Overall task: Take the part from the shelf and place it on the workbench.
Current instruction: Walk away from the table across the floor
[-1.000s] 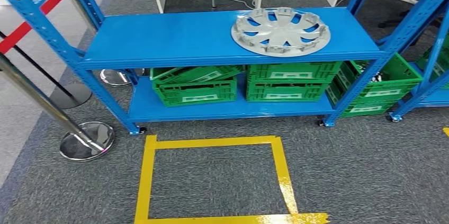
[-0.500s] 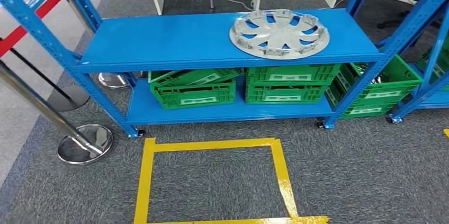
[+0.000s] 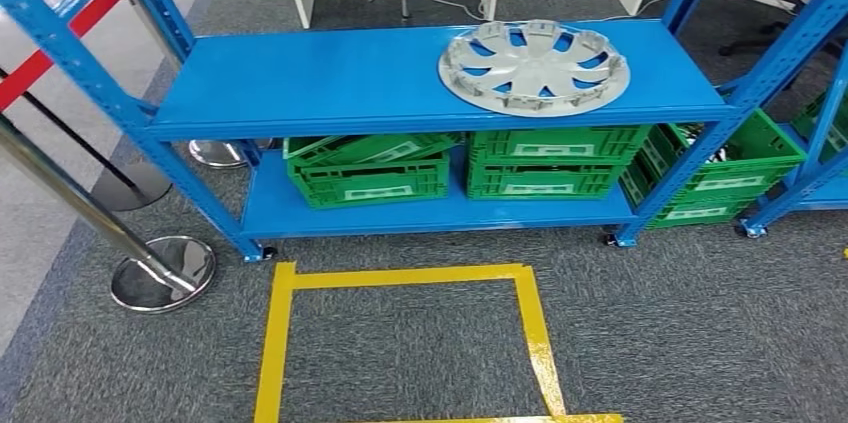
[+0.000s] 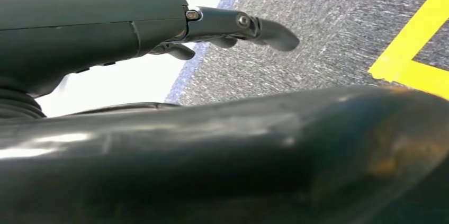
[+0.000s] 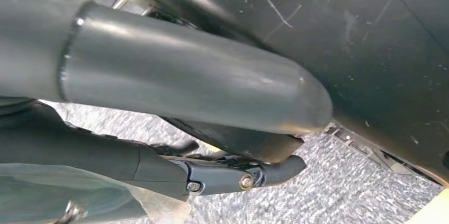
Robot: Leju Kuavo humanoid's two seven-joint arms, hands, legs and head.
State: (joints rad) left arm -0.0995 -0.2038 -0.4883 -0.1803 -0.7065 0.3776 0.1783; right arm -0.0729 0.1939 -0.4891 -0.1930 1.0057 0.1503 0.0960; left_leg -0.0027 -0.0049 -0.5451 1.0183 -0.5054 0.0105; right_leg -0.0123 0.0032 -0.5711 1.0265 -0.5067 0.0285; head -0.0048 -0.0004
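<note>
The hubcap point(image 3: 533, 67) lies flat on the blue shelf point(image 3: 330, 78), far right, ready to grab. Both the left hand point(image 4: 233, 25) and right hand point(image 5: 233, 173) hang loose, holding nothing.

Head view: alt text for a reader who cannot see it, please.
A silver wheel cover lies flat on the top board of a blue shelf, toward its right end. Green crates sit on the lower board, and a yellow tape square marks the grey carpet in front.
</note>
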